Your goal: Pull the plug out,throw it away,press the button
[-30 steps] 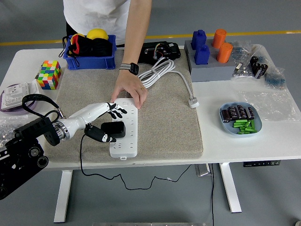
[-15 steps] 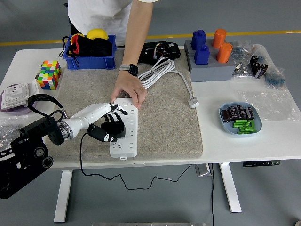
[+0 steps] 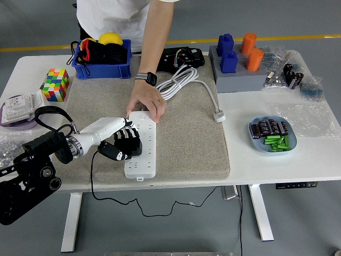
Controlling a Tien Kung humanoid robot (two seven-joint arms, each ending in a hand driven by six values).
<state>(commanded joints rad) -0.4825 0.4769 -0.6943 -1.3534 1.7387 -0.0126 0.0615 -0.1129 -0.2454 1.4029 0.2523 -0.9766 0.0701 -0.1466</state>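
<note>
A white power strip (image 3: 143, 145) lies lengthwise on the grey mat (image 3: 186, 144). A black plug (image 3: 133, 148) sits in its left side, with a black cable (image 3: 93, 176) trailing off the table's front edge. My left hand (image 3: 123, 142) has its fingers curled over the plug's top, thumb under its near side. A person's hand (image 3: 146, 102) with a dark watch presses down on the strip's far end. The strip's button is not distinguishable. My right arm is out of view.
White coiled cable (image 3: 184, 80) with its plug (image 3: 219, 116) lies on the mat's far right. A blue bin (image 3: 101, 58), a colour cube (image 3: 56, 84) and a socket panel (image 3: 17, 106) are at the left. Grey block holder (image 3: 240, 69) and blue dish (image 3: 273, 136) stand at the right.
My left hand's fingers went from spread over the strip to curled around the black plug, and the arm shifted slightly forward. The person's hand stayed on the strip's far end.
</note>
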